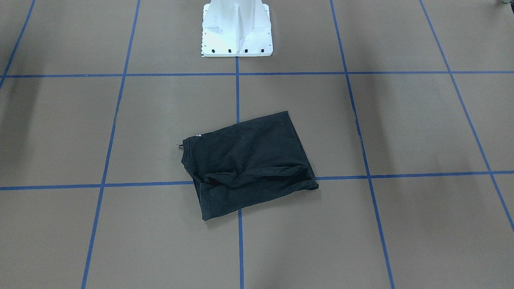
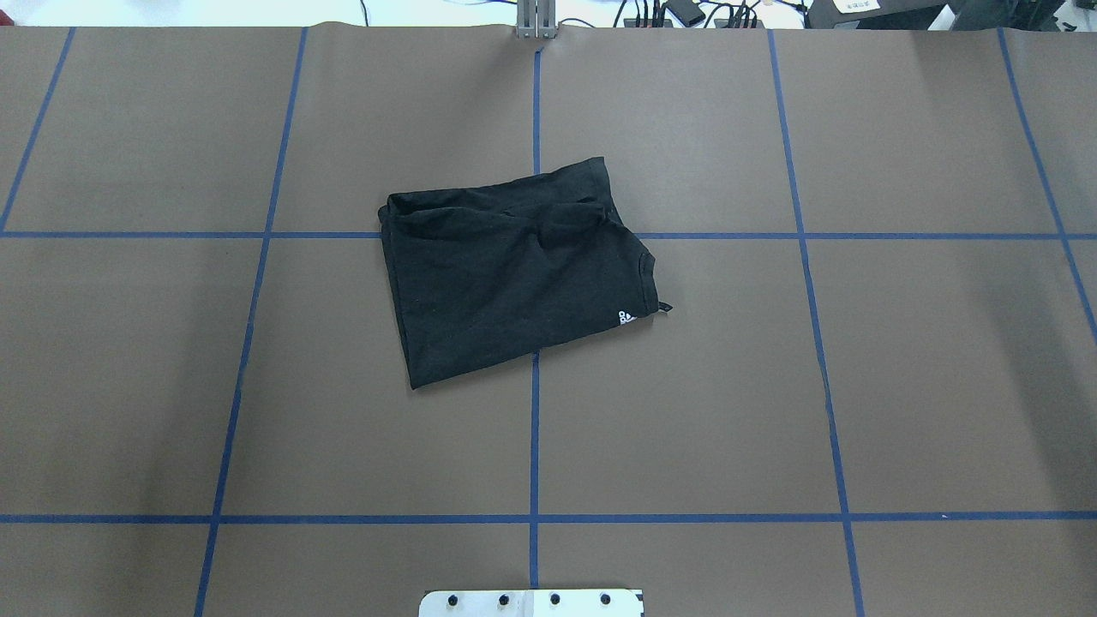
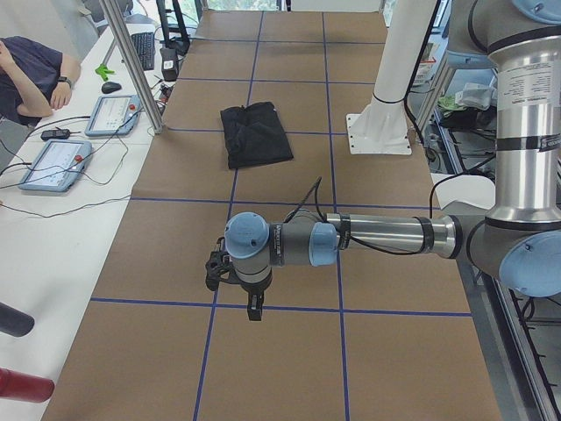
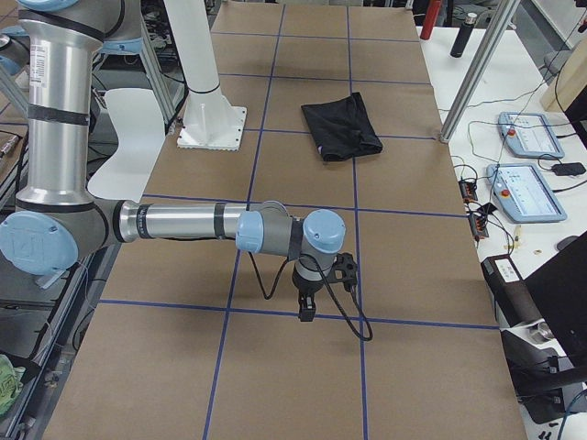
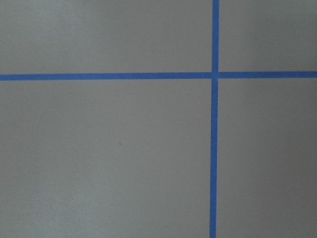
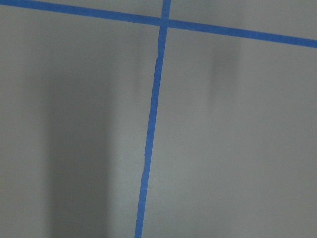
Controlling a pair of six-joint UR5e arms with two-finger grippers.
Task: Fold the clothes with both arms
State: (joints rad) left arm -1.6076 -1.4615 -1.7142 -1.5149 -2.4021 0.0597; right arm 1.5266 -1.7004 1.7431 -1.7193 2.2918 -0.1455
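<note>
The black T-shirt (image 2: 506, 274) lies folded into a rough rectangle near the table's middle, with small white triangles (image 2: 626, 318) at its collar and the chest print hidden. It also shows in the front view (image 1: 249, 160), left view (image 3: 254, 133) and right view (image 4: 341, 126). My left gripper (image 3: 254, 311) hangs over bare table far from the shirt, seen only from the side; I cannot tell if it is open. My right gripper (image 4: 305, 312) hangs likewise at the other end; I cannot tell its state. Both wrist views show only brown table with blue tape lines.
The white bolted pedestal (image 1: 237, 32) stands at the robot's edge of the table (image 2: 686, 386). Along the far edge are a metal post (image 3: 131, 61), control tablets (image 3: 53, 162) with cables, and a seated person (image 3: 26, 70). Bottles (image 4: 456, 37) stand at the right view's far end.
</note>
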